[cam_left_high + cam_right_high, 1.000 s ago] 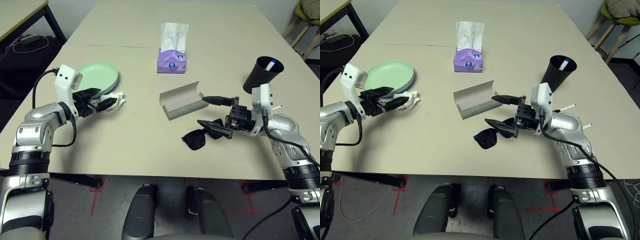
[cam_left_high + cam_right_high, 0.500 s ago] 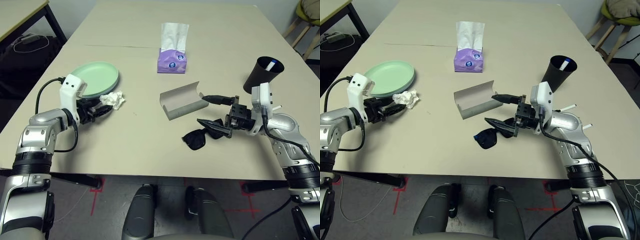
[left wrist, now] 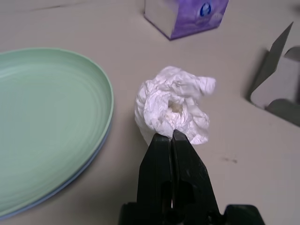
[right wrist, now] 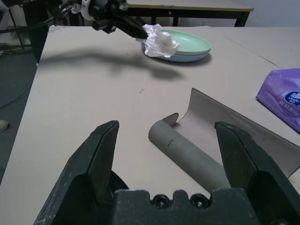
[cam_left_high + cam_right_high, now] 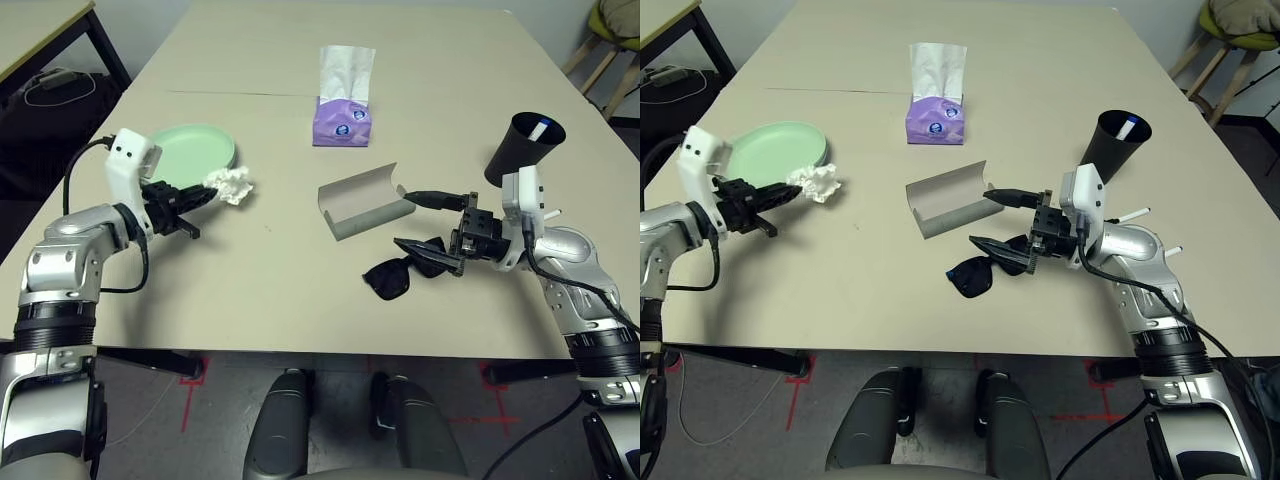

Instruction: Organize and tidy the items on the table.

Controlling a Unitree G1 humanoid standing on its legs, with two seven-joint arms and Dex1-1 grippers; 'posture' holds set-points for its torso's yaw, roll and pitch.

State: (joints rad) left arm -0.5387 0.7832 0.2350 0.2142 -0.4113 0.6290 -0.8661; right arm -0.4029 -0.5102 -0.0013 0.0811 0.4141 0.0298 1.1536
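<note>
My left gripper is shut on the crumpled white tissue wad, pinching its near edge just above the table beside the pale green plate. That plate rests on a pale blue one. My right gripper stands open with nothing in it, between the long grey glasses case, which lies open, and the black sunglasses. The black cup stands at the right with a white marker pen in it.
A purple tissue box stands in the middle, beyond the case. A seam line crosses the table behind the plates. A dark-legged side table is at the far left, and a wooden stool at the far right.
My left gripper has closed on the tissue wad and raised it slightly, next to the green plate. The right arm has not moved.
</note>
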